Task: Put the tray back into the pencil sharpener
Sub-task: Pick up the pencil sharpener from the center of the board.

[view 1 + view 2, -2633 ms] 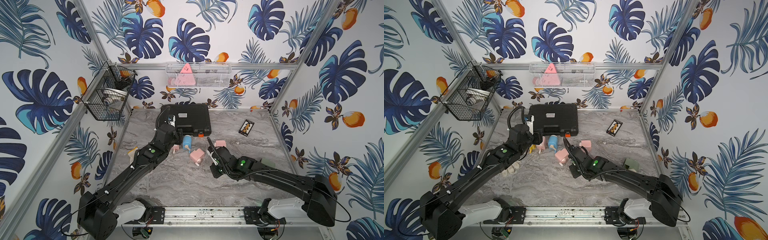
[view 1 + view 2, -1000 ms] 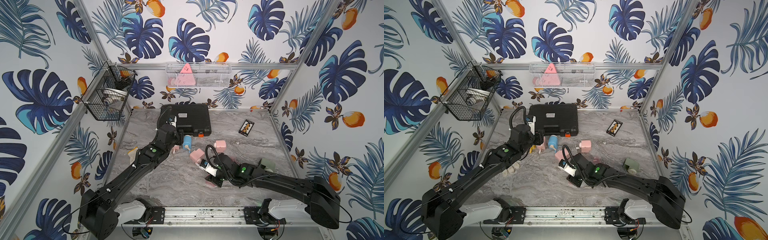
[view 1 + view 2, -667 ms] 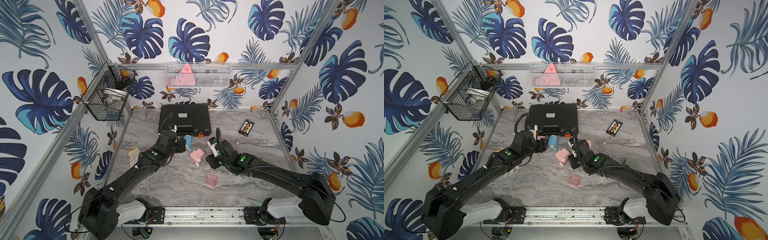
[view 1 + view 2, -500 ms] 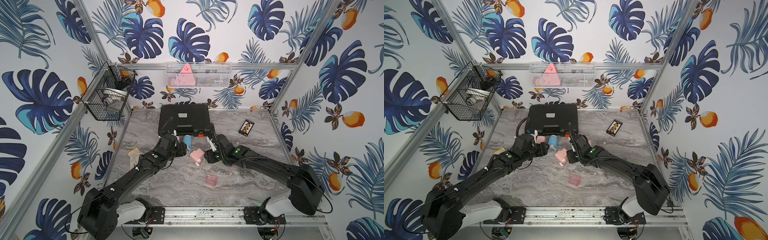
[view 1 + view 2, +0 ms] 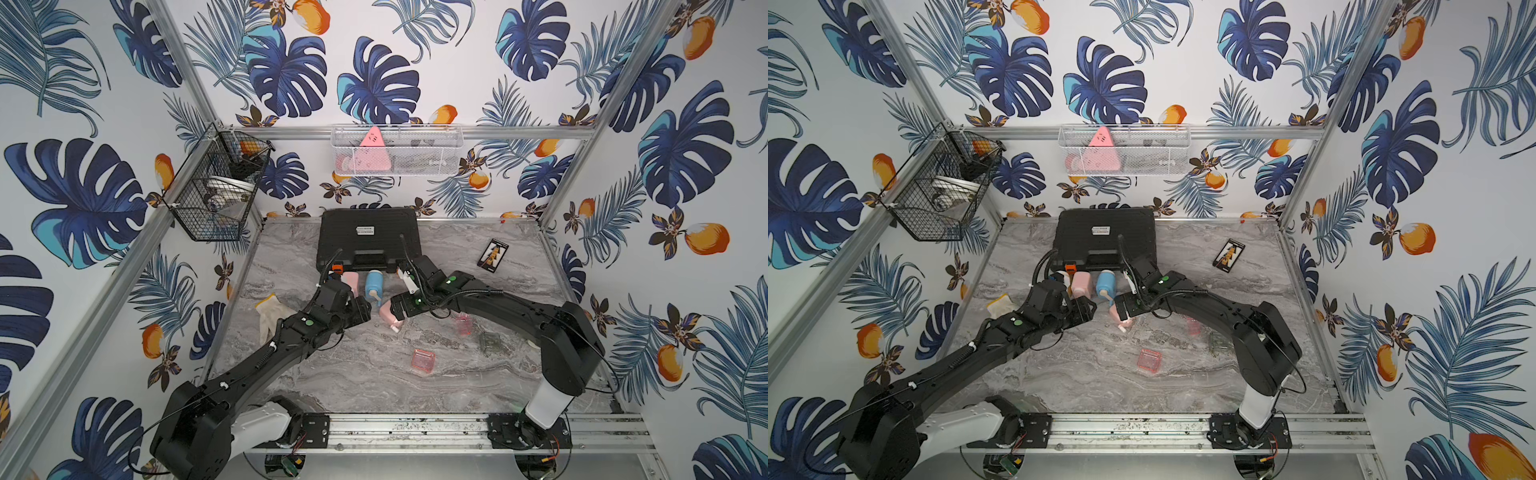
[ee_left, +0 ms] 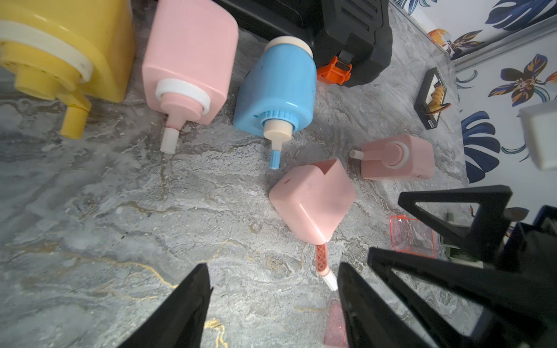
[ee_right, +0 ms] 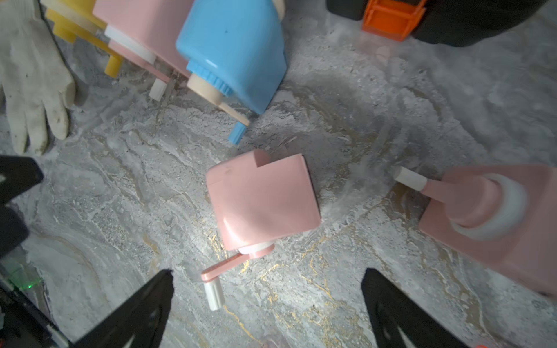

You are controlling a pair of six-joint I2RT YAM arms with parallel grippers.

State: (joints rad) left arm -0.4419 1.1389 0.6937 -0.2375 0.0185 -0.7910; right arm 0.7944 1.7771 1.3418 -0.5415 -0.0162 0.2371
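Right wrist view: both arms crowd the pink pencil sharpener (image 7: 262,202), which lies on its side.
I see the right gripper (image 7: 267,271) and left gripper (image 6: 272,265) spread and empty. The tray (image 5: 423,360) lies nearer, apart from both. If I close both arms in, the fingers may clash or skid the sharpener. A second clear tray (image 5: 462,326) to the right invites a mix-up.
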